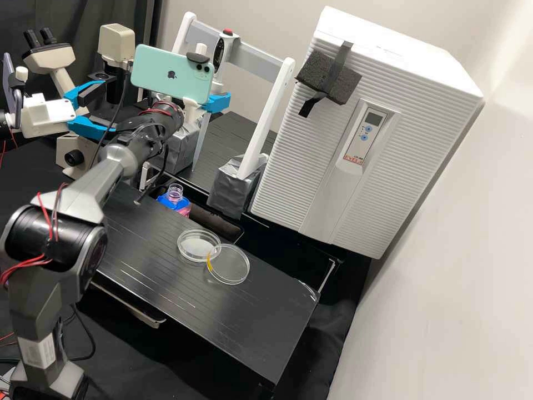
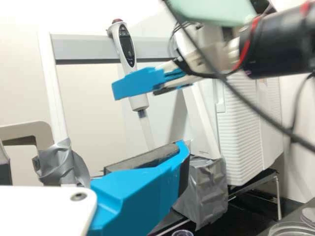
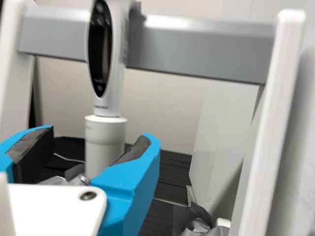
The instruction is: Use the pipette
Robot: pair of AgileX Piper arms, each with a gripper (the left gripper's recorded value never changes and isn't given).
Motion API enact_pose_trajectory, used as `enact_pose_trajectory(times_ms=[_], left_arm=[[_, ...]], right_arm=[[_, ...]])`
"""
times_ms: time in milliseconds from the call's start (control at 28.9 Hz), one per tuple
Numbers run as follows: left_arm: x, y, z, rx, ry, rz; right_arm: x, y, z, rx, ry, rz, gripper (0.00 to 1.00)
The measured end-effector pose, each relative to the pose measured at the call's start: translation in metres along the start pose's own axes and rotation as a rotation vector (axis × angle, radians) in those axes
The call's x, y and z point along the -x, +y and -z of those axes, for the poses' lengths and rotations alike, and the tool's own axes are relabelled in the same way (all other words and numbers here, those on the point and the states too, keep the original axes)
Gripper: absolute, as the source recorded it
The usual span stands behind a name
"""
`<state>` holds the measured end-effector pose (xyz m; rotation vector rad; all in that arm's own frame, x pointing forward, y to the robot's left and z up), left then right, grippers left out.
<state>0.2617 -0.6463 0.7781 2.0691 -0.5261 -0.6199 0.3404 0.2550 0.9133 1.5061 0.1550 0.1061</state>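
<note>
The white pipette (image 1: 220, 51) with a red top button hangs upright on the grey crossbar of a white rack (image 1: 265, 60) at the back. My right gripper (image 1: 214, 103), under a mint-green phone, stands open around the pipette's lower barrel (image 3: 104, 140), which is close to one finger pad (image 3: 134, 150) and apart from the other. The left wrist view has the pipette (image 2: 127, 49) with the right gripper (image 2: 147, 81) at its barrel. My left gripper (image 1: 91, 108) hangs open and holds nothing, to the left by the microscope. One of its blue fingers (image 2: 142, 189) is close up.
A microscope (image 1: 50, 61) stands at the far left. On the black ribbed platform (image 1: 233, 316) lie a petri dish (image 1: 198, 244) and its lid (image 1: 229, 264). An open bottle of pink liquid (image 1: 176, 199) stands behind them. A large white machine (image 1: 366, 128) is on the right.
</note>
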Motion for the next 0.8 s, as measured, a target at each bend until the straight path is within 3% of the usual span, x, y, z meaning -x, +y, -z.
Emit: enact_pose_trajectory(times_ms=[69, 173, 311, 415, 450, 554, 623, 796], left_arm=[[-0.0001, 0.0, -0.001, -0.016, 0.006, -0.002], [0.0003, 0.0, -0.004, -0.034, 0.033, -0.014], [0.0033, -0.002, -0.01, -0.094, 0.064, -0.044], [0.0059, -0.001, -0.013, -0.117, 0.069, -0.082], [0.0071, -0.001, -0.014, -0.122, 0.068, -0.101], [0.0112, -0.003, -0.012, -0.125, 0.081, -0.184], [0.0141, -0.006, -0.01, -0.11, 0.108, -0.193], [0.0153, -0.009, -0.007, -0.128, 0.158, -0.184]], right_arm=[[0.009, 0.001, 0.0, 0.007, 0.007, -0.028, 1.0], [0.028, -0.001, -0.004, 0.002, 0.001, -0.111, 1.0], [0.055, -0.011, -0.01, 0.011, 0.008, -0.232, 1.0], [0.07, -0.02, -0.016, 0.013, 0.001, -0.32, 1.0], [0.074, -0.024, -0.019, 0.017, 0.003, -0.328, 1.0], [0.086, -0.033, -0.028, 0.0, 0.006, -0.366, 1.0], [0.095, -0.04, -0.035, -0.028, 0.034, -0.404, 1.0], [0.112, -0.049, -0.044, -0.071, 0.077, -0.477, 1.0]])
